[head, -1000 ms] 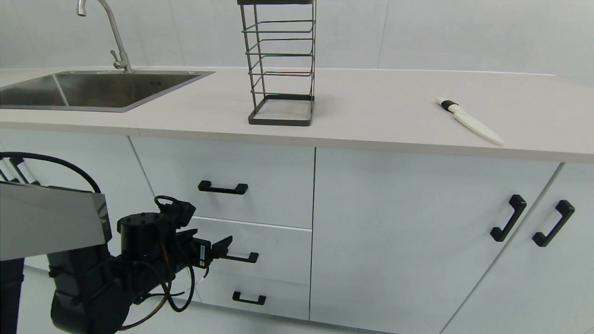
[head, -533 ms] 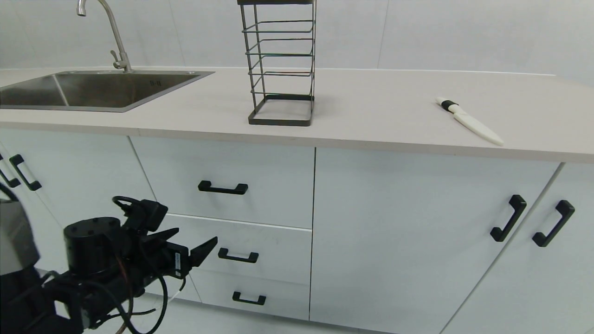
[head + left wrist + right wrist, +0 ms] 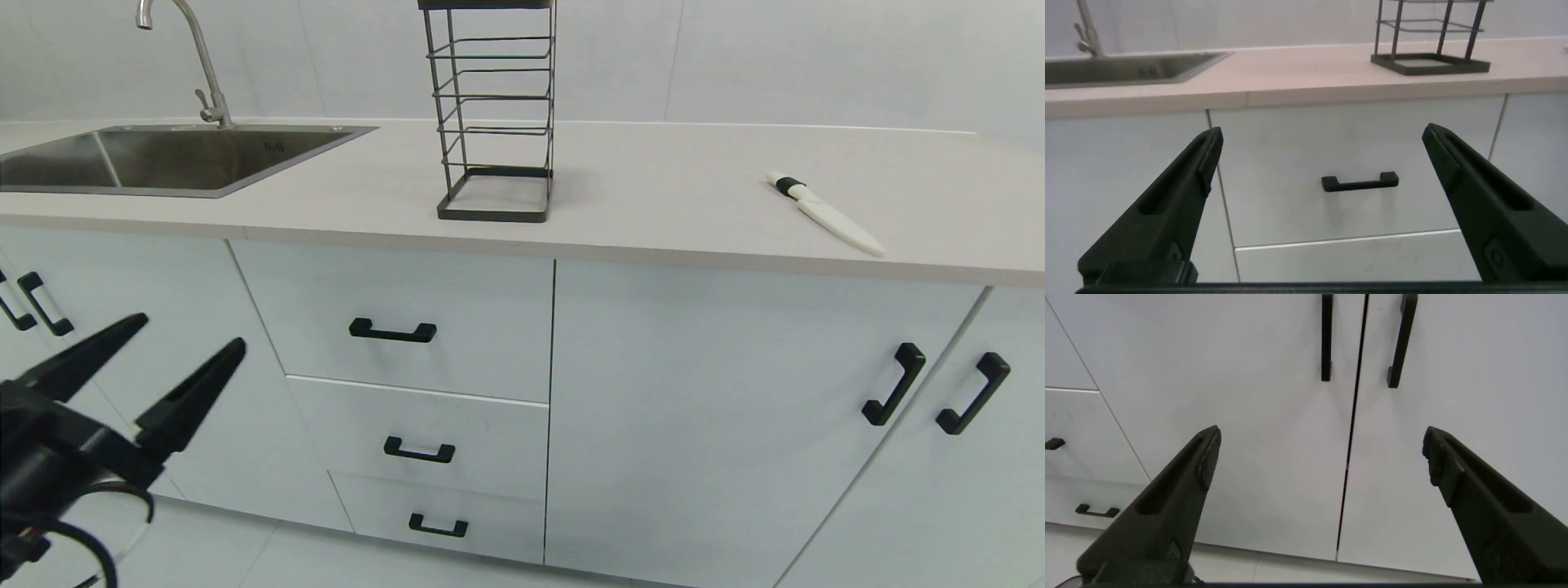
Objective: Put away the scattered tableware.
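Lying near the counter (image 3: 653, 196) edge, knife (image 3: 826, 214) well apart from rack (image 3: 494, 114).

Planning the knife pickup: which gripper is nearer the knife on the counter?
Right, probably. The right gripper faces the cabinet doors below the knife; the left gripper sits far across, by the drawers.

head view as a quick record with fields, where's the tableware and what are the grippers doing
tableware: white knife, flat on the countertop, right side
rack: wire rack, upright at mid-counter
left arm: left gripper open, holding nothing, low, facing the shut drawers
right arm: right gripper open, holding nothing, facing cabinet doors
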Controlling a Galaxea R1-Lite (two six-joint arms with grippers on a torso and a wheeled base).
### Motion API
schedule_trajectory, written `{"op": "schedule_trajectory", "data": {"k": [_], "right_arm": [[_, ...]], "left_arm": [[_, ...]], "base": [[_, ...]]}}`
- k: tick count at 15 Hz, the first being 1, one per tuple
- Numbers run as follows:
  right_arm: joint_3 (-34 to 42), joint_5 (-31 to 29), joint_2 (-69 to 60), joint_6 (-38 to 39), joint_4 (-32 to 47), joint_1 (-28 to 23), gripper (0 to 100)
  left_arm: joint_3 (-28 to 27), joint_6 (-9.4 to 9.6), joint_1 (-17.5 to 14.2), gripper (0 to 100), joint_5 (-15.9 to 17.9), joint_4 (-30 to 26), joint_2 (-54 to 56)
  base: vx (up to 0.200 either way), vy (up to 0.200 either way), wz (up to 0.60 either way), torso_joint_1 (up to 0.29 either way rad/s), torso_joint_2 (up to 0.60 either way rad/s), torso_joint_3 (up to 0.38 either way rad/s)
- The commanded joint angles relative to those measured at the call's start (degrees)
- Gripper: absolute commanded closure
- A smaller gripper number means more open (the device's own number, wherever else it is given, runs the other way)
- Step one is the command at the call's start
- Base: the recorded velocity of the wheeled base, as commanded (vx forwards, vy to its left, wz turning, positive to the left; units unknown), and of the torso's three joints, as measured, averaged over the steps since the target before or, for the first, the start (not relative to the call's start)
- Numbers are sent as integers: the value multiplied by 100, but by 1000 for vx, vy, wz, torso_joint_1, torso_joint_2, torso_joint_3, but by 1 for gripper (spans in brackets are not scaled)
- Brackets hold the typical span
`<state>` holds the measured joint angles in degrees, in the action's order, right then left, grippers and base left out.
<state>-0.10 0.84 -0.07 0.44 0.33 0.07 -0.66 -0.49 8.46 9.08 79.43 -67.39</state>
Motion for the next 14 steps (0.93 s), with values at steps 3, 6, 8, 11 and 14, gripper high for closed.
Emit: {"op": "schedule_trajectory", "data": {"k": [3,6,8,11,14], "right_arm": [[1,4,7,0,2,1,0],[1,4,7,0,2,1,0],[1,4,7,0,2,1,0],[1,4,7,0,2,1,0],[1,4,7,0,2,1,0]], "left_arm": [[57,31,-538,0,6,-1299,2555],[-163,31,-556,0,6,-2951,4208],[-400,5,-767,0,6,-3839,4990],[-163,31,-934,0,50,-4885,5851],[66,40,-890,0,208,-5368,6370]], "base": [[0,0,0,0,0,0],[0,0,0,0,0,0],[0,0,0,0,0,0],[0,0,0,0,0,0],[0,0,0,0,0,0]]}}
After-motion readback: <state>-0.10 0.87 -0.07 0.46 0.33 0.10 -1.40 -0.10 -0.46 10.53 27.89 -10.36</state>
